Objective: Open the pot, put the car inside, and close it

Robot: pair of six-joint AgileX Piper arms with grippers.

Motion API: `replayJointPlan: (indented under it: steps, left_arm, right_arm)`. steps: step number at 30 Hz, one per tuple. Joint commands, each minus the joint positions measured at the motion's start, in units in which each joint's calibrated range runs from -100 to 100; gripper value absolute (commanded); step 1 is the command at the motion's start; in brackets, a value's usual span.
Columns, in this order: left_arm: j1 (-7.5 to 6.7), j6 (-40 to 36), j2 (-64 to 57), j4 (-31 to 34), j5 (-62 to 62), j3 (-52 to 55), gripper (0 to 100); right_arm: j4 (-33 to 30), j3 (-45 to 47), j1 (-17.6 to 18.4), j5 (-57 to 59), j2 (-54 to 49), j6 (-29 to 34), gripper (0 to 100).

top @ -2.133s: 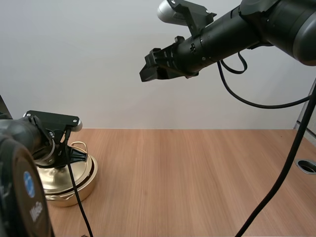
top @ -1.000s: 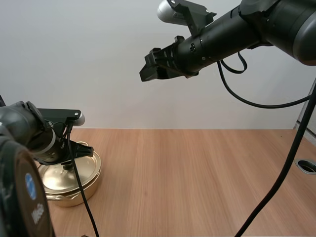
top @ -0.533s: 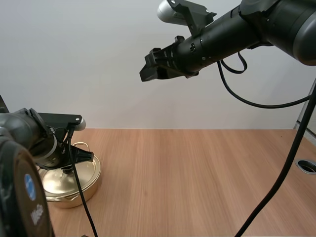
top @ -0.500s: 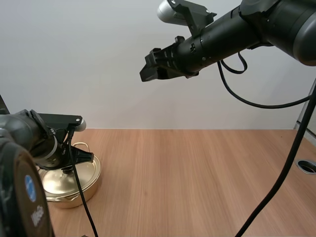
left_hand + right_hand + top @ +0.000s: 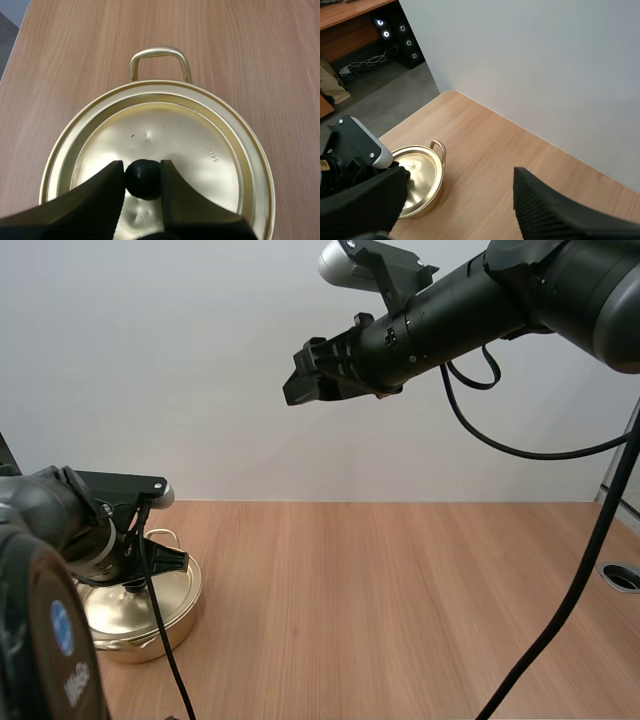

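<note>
Pot point(image 5: 140, 615) with its lid point(image 5: 175, 135) on sits at the left end of the bench point(image 5: 400, 600), directly beneath the left gripper point(image 5: 141, 170), whose fingers pinch the lid's black knob point(image 5: 143, 178) from both sides; the right gripper point(image 5: 303, 375), wide open and empty, hangs high, well apart.

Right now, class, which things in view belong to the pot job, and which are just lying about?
Belong: pot; lid on it; black knob; left gripper, pinching the knob.
Just about: table; right gripper, open, high above it.
</note>
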Motion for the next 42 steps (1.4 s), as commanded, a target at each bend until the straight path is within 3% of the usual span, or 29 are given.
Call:
replayJointPlan:
  steps: [1, 5, 9, 25, 26, 27, 30, 35, 36, 37, 39, 42]
  left_arm:
    - [0.03, 0.1, 0.0, 0.2, -0.4, 0.1, 8]
    - [0.03, -0.1, 0.0, 0.0, -3.1, 0.1, 41]
    - [0.03, -1.0, 0.0, 0.0, -5.2, -0.1, 98]
    - [0.03, -0.1, -5.7, 0.0, -19.9, -0.5, 100]
    - [0.03, 0.4, -6.3, 0.0, -21.5, -0.5, 99]
    - [0.03, 0.8, -6.4, 0.0, -22.3, -0.5, 86]
    - [0.03, 1.2, -7.7, -0.1, -22.3, -0.5, 3]
    - [-0.62, 1.2, -8.8, -0.2, -32.9, -0.5, 0]
    - [-0.62, 1.2, -9.0, -0.2, -35.0, -0.5, 0]
    - [-0.62, 1.2, -9.7, -0.2, -36.5, -0.5, 0]
    - [-0.62, 1.2, -11.0, -0.2, -36.7, -0.5, 0]
    - [-0.62, 1.2, -12.9, 0.0, -36.6, -0.5, 0]
  right_arm:
    - [0.0, 0.1, 0.0, -0.1, 0.0, 0.0, 100]
    - [0.0, 0.1, 0.0, -0.1, 0.0, 0.0, 100]
    - [0.0, 0.1, 0.0, -0.1, 0.0, 0.0, 100]
    - [0.0, 0.1, 0.0, -0.2, 0.0, 0.0, 100]
    - [-0.3, 0.1, 0.0, -0.2, 0.0, 0.0, 100]
    - [-0.8, 0.1, 0.0, -0.2, 0.0, 0.0, 100]
    - [-4.9, 0.1, 0.0, -0.2, 0.0, 0.0, 100]
    - [-10.0, 0.1, -0.6, -0.2, 0.0, 0.1, 100]
    - [-9.1, 0.2, -1.0, -0.2, 0.0, 0.1, 93]
    - [-7.8, 0.7, -1.6, -0.2, 0.0, 0.2, 72]
    - [-5.6, 1.8, -3.2, -0.5, 0.0, 2.0, 2]
    - [-3.8, 4.5, -6.2, -2.4, 0.0, 2.3, 0]
